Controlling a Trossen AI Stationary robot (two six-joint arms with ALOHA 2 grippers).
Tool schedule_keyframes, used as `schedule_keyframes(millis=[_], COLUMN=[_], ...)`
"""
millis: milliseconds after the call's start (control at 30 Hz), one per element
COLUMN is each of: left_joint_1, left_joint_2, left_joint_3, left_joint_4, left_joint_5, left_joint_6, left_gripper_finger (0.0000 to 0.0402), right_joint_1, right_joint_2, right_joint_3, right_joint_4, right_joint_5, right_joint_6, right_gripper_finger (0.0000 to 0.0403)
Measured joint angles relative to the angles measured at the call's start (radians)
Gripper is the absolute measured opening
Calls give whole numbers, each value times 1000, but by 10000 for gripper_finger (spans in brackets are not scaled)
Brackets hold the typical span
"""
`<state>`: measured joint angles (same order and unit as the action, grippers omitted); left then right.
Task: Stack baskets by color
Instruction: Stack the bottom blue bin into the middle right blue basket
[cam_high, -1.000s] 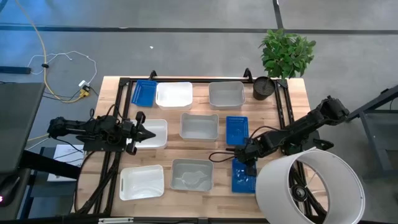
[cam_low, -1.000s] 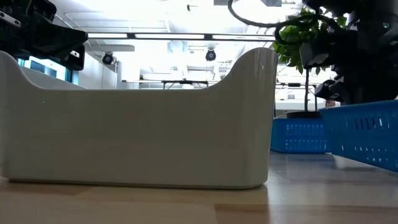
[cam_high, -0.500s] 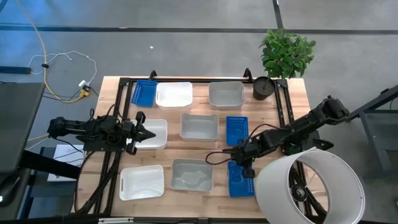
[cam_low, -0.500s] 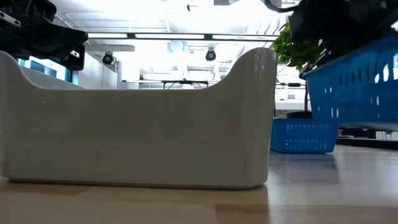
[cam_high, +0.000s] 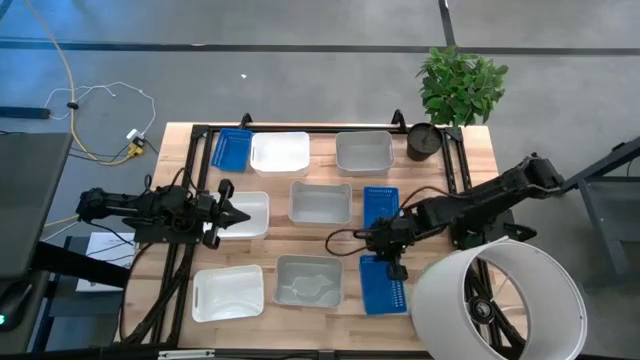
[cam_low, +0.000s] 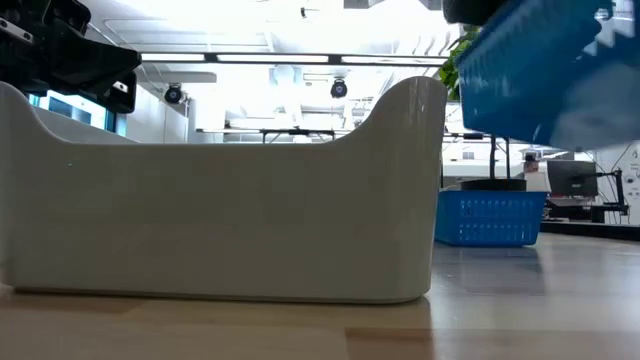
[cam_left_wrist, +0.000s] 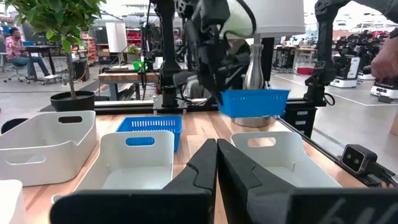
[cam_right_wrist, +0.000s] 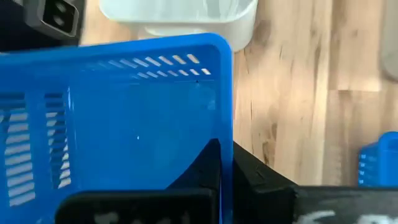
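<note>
Nine baskets are in the high view. The white ones (cam_high: 279, 152) (cam_high: 250, 214) (cam_high: 228, 292) and the grey ones (cam_high: 363, 151) (cam_high: 320, 202) (cam_high: 308, 280) rest flat on the table. So do two blue ones (cam_high: 231, 148) (cam_high: 380, 207). My right gripper (cam_high: 388, 250) is shut on the third blue basket (cam_high: 383, 285) at the near right, held in the air. My left gripper (cam_high: 243, 216) is shut and empty, level above the middle-left white basket. My right gripper holds the blue basket by the rim of its far end wall (cam_right_wrist: 227, 118), one finger (cam_right_wrist: 208, 165) inside and one (cam_right_wrist: 255, 174) outside. The fingers slant down from the table's right. The basket (cam_low: 550, 70) hangs tilted, clear of the table.
A large white lampshade (cam_high: 500, 300) stands at the near right corner. A black pot (cam_high: 424, 141) with a green plant (cam_high: 460, 85) is at the far right. Black frame rails (cam_high: 300, 128) run along the table's far and side edges.
My right gripper has risen and gone a little toward the table's left, staying shut on the blue basket. The basket has been lifted off the table at the near right and now hangs tilted above it.
</note>
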<state>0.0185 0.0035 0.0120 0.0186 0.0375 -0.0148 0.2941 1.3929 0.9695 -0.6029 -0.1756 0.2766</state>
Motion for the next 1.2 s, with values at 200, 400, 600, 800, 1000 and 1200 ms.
schedule_keyframes(millis=[200,400,600,800,1000,1200], left_joint_1=[0,0,0,0,0,0], left_joint_2=[0,0,0,0,0,0], left_joint_3=[0,0,0,0,0,0], left_joint_4=[0,0,0,0,0,0], left_joint_5=[0,0,0,0,0,0], left_joint_6=[0,0,0,0,0,0], left_gripper_finger=[1,0,0,0,0,0], right_joint_1=[-22,-52,-88,-144,-186,-234], right_joint_2=[-115,-229,-309,-360,-389,-361], right_joint_3=[0,0,0,0,0,82], right_joint_4=[-65,-80,-66,-65,1,-38], right_joint_5=[43,77,142,161,157,182], right_joint_6=[13,30,23,10,-4,-71], right_gripper_finger=[0,0,0,0,0,0])
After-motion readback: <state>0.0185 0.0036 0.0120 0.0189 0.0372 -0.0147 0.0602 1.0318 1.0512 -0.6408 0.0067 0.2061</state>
